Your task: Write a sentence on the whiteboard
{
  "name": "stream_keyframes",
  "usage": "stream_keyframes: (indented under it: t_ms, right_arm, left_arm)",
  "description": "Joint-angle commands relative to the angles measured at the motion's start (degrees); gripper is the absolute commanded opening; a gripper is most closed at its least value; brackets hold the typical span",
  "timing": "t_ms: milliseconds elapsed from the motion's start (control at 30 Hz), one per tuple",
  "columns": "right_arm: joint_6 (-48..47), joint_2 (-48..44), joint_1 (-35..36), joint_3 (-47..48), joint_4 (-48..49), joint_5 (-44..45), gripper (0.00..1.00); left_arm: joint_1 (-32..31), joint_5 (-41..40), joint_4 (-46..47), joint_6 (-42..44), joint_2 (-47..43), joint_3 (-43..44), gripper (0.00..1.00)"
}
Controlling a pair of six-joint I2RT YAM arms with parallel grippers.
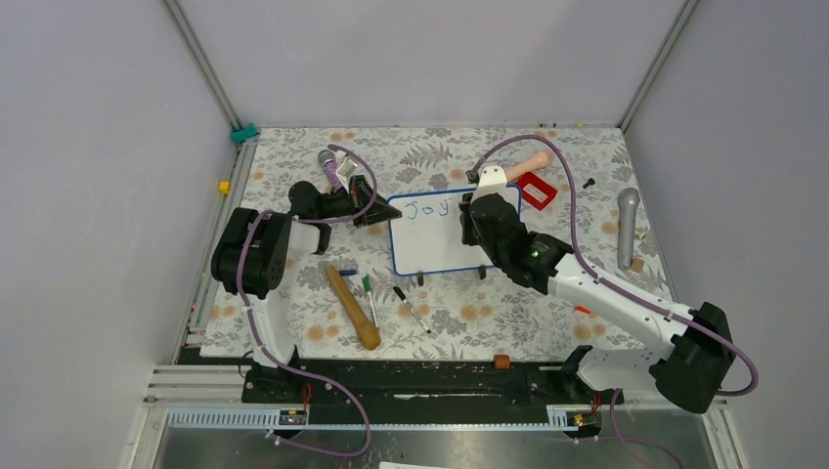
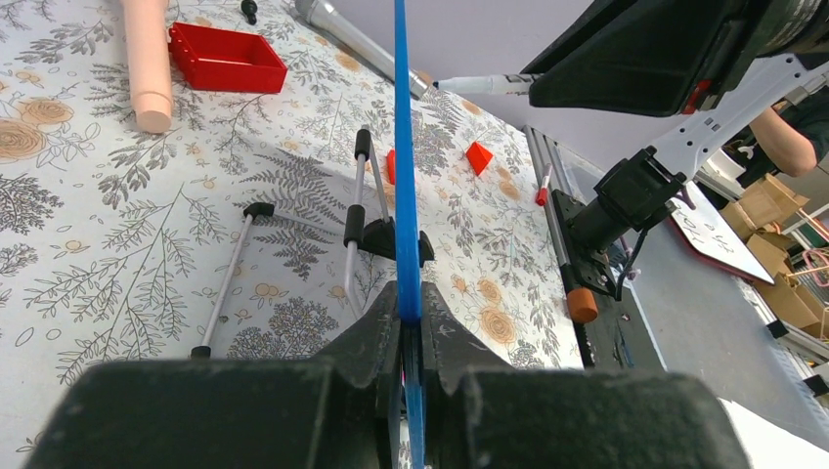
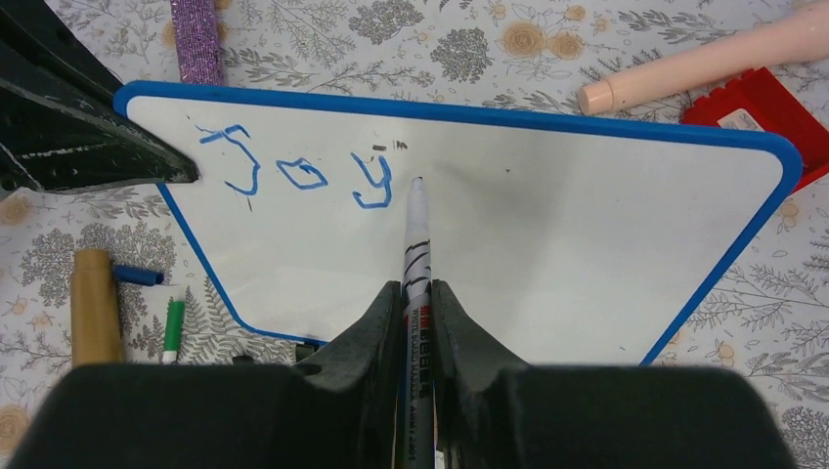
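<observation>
The whiteboard (image 1: pixel 430 244) stands tilted on its black feet at mid-table, white with a thin blue frame (image 3: pixel 469 113). The sentence (image 3: pixel 293 171) reads only "Joy" in blue at the board's top left (image 1: pixel 427 207). My left gripper (image 1: pixel 376 215) is shut on the board's left edge; in the left wrist view the blue edge (image 2: pixel 404 147) runs up from between the closed jaws (image 2: pixel 411 313). My right gripper (image 3: pixel 417 293) is shut on a whiteboard marker (image 3: pixel 416 234). The marker's tip is a little off the board just right of the "y". In the top view this gripper (image 1: pixel 469 220) covers the board's right part.
A wooden pin (image 1: pixel 354 308), a green marker (image 1: pixel 370 293), a black marker (image 1: pixel 411 306) and a blue cap (image 1: pixel 348 272) lie in front of the board. Behind it are a red box (image 1: pixel 536 190), a pink cylinder (image 1: pixel 528 164) and a purple glittery object (image 1: pixel 332 168). A grey microphone (image 1: pixel 627 225) lies right.
</observation>
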Motion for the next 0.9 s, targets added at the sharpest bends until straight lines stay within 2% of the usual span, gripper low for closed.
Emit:
stream_keyframes:
  t_ms: [0,367,867]
  right_arm:
    - [0.73,-3.56,-0.37,-3.38,6.95,1.43,0.0]
    - [1.76,-6.63,-0.37,-8.09,12.83,4.16,0.0]
    - [3.48,-3.8,-0.42,-4.87,7.26,8.41,0.0]
  left_arm:
    - [-0.79,6.69,2.19,2.86,2.29,1.61,0.0]
    - [-0.78,6.94,2.12,2.23,2.73,2.02,0.0]
    - [-0.79,6.94,2.2,2.49,2.68,1.82,0.0]
